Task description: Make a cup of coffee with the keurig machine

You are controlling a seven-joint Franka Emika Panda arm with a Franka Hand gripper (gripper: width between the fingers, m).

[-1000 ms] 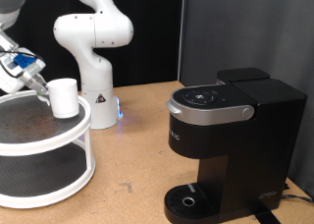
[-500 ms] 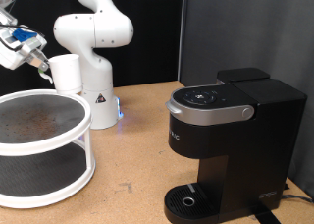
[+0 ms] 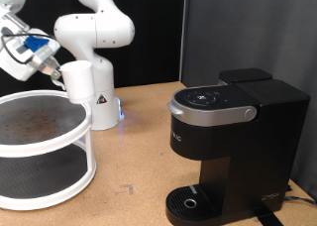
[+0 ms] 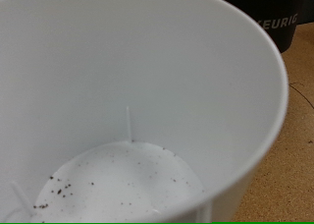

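The cup (image 3: 78,79) is a small plain white mug. My gripper (image 3: 56,74) is shut on its side and holds it in the air above the white stand, at the exterior view's upper left. In the wrist view the cup's white inside (image 4: 128,106) fills the frame, with dark specks on its bottom. The keurig machine (image 3: 233,137) is a black box standing at the exterior view's right, lid down, its round drip tray (image 3: 188,201) bare. Its dark body with the brand lettering (image 4: 285,21) shows past the cup's rim in the wrist view.
A white two-tier round stand (image 3: 87,137) with a brown-stained top stands at the exterior view's left. A second white robot arm (image 3: 94,33) on a base with a blue light stands behind it. The wooden table (image 3: 139,157) stretches between the stand and the machine.
The gripper lifted the cup off the stand's top shelf, then carried it a little to the exterior view's right. The machine has not moved.
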